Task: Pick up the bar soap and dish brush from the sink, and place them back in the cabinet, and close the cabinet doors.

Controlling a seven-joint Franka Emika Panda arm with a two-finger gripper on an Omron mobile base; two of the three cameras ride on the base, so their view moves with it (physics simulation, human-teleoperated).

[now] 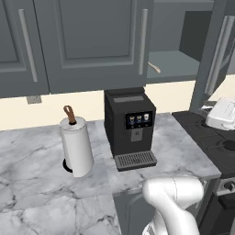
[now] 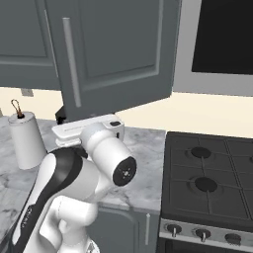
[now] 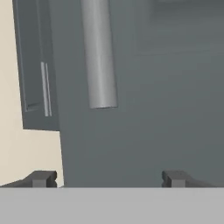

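Claw (image 3: 107, 178) jaws apart, nothing between them, facing a tall dark grey cabinet door (image 3: 144, 109) near the lower end of its silver bar handle (image 3: 99, 57). Dark grey upper cabinet (image 1: 176, 64) stands open; the thin pale dish brush handle (image 1: 154, 68) lies on its grey shelf. Black coffee machine (image 1: 130, 126) and white paper towel roll (image 1: 77, 146) on the marble-look counter (image 1: 36, 183).

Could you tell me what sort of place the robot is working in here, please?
A home-style kitchen, rendered in simulation. Telling signs: a marble-look counter carrying a black coffee machine and a paper towel roll, a gas stove beside it, and dark grey wall cabinets overhead, one with its door open.
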